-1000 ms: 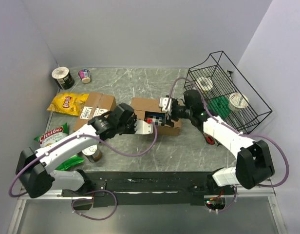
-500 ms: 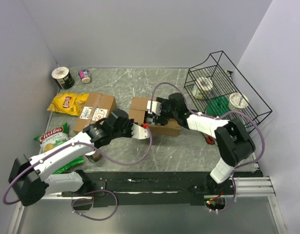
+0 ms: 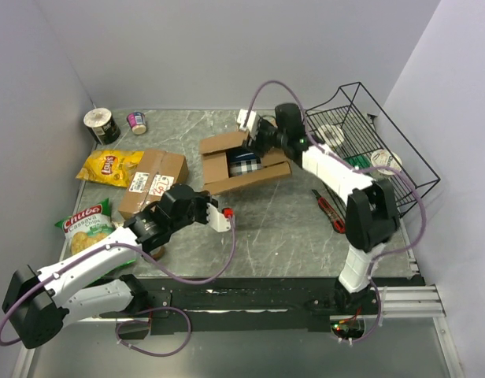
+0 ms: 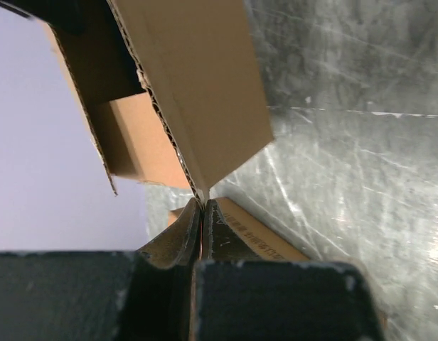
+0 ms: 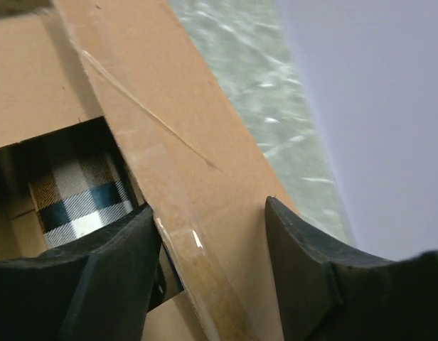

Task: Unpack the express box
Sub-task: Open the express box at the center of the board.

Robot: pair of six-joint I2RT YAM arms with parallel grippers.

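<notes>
The express box [image 3: 227, 165] stands open at mid table, a plaid item [image 3: 244, 164] inside it. My right gripper [image 3: 257, 138] is at the box's far side. In the right wrist view it [image 5: 208, 213] is open and straddles a taped flap [image 5: 155, 106], with one finger inside the box beside the plaid item [image 5: 77, 192]. My left gripper [image 3: 219, 216] is shut on a flap at the near side of the box. In the left wrist view its tips [image 4: 202, 206] pinch a flap corner [image 4: 198, 85].
A second, closed box [image 3: 153, 181] lies to the left, with a yellow chip bag [image 3: 109, 167] and a cassava chip bag [image 3: 85, 220] near it. Two cups [image 3: 101, 124] stand at the far left corner. A box cutter [image 3: 331, 211] and a wire basket [image 3: 368, 150] are on the right.
The right gripper moved from the box's near right side to its far flap. The box shifted away and turned, flaps spread wider. The left gripper barely moved.
</notes>
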